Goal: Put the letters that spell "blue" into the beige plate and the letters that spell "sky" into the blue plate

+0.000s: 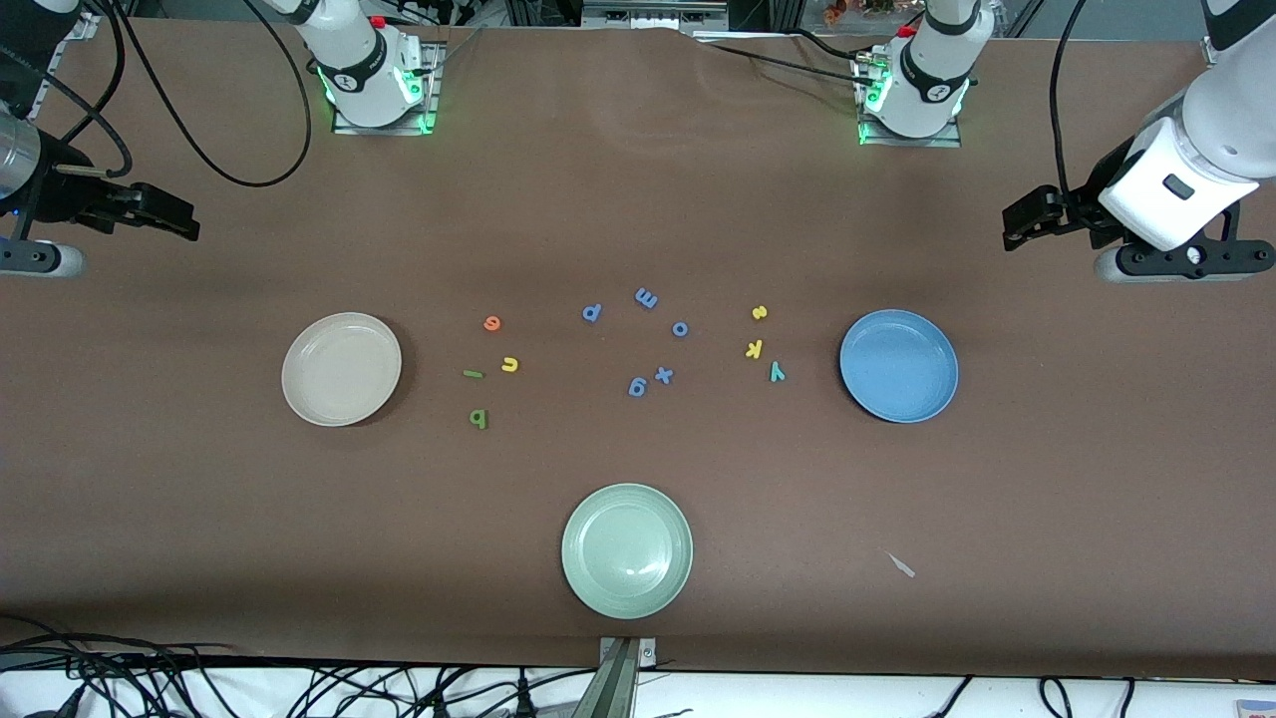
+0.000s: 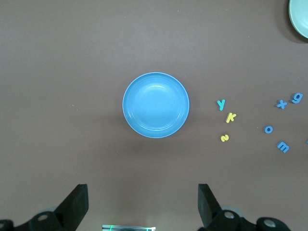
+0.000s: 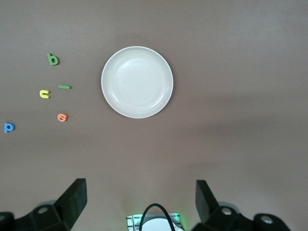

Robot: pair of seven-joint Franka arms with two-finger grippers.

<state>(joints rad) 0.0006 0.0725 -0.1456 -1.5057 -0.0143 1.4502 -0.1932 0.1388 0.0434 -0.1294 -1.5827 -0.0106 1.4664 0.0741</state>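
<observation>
The beige plate [image 1: 341, 369] lies toward the right arm's end of the table, the blue plate [image 1: 898, 365] toward the left arm's end. Beside the beige plate lie the orange "e" [image 1: 491, 323], yellow "u" [image 1: 509, 365], thin green "l" [image 1: 473, 374] and green "b" [image 1: 478, 419]. Beside the blue plate lie the yellow "s" [image 1: 760, 313], yellow "k" [image 1: 755, 349] and teal "y" [image 1: 778, 372]. My right gripper [image 3: 140, 190] hangs open and empty high over the table's end, by the beige plate [image 3: 137, 82]. My left gripper [image 2: 143, 192] hangs open likewise by the blue plate [image 2: 156, 105].
A pale green plate [image 1: 626, 550] sits nearest the front camera. Several periwinkle-blue letters [image 1: 646, 297] are scattered in the middle between the two letter groups. A small grey scrap [image 1: 902, 565] lies on the brown table [image 1: 199, 499].
</observation>
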